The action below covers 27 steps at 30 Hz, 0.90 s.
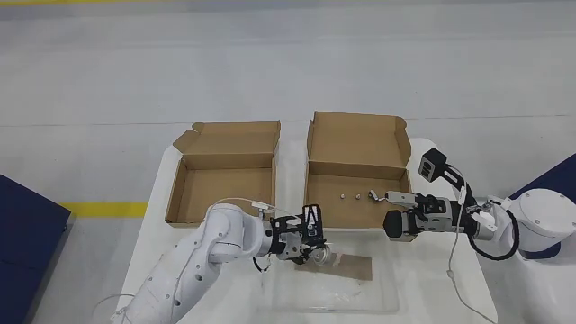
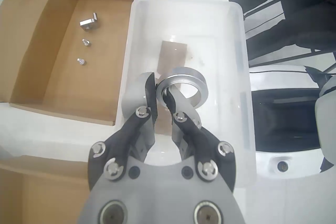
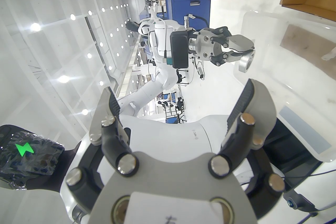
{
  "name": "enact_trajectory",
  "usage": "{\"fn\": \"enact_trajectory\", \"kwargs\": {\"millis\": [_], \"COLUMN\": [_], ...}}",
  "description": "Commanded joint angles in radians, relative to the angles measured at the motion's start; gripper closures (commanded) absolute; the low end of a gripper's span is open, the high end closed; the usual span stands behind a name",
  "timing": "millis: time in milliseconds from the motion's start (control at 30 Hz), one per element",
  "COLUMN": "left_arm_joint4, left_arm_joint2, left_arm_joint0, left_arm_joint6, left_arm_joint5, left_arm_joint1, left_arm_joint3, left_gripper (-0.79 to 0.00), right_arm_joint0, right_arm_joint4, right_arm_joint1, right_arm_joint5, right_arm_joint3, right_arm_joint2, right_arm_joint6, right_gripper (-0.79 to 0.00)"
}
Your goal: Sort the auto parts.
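A silver metal ring hangs over the clear plastic bin; my left gripper is shut on its wall, one finger inside and one outside. From above, that gripper and ring are at the bin's far left corner. The right cardboard box holds a metal bracket and two small bolts. My right gripper stands open and holds nothing, level with the bin's right side. It faces the left gripper and ring.
The left cardboard box stands open next to the right one, both behind the bin. A brown card piece lies on the bin's floor. The white table ends close around the boxes.
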<state>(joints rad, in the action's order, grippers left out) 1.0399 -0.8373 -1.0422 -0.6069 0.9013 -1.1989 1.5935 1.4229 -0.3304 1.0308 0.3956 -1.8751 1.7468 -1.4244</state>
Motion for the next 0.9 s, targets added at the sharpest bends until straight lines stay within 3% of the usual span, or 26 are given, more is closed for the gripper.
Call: {"fn": "enact_trajectory", "kwargs": {"millis": [0,100,267,500,867], "left_arm_joint4": [0.0,-0.023,-0.008,0.169,0.34], "left_arm_joint2": [0.0,-0.015,-0.102,-0.113,-0.066], "left_arm_joint0": [0.0,-0.014,-0.088,-0.119,-0.06], "left_arm_joint6": [0.0,0.062,0.432,0.844,1.322], "left_arm_joint5": [0.0,-0.017,0.048,0.111,0.071], "left_arm_joint1": [0.0,0.0,0.011,0.01,-0.015], "left_arm_joint3": [0.0,-0.003,-0.048,-0.098,-0.18], "left_gripper": [0.0,0.0,0.0,0.0,0.0], "right_arm_joint0": [0.0,0.0,0.0,0.0,0.0], "right_arm_joint4": [0.0,0.0,0.0,0.0,0.0], "right_arm_joint1": [0.0,0.0,0.0,0.0,0.0], "right_arm_joint5": [0.0,0.0,0.0,0.0,0.0], "right_arm_joint3": [0.0,0.0,0.0,0.0,0.0], "right_arm_joint2": [0.0,0.0,0.0,0.0,0.0], "right_arm_joint6": [0.0,0.0,0.0,0.0,0.0], "right_gripper": [-0.785,-0.785,-0.785,-0.785,-0.785]}}
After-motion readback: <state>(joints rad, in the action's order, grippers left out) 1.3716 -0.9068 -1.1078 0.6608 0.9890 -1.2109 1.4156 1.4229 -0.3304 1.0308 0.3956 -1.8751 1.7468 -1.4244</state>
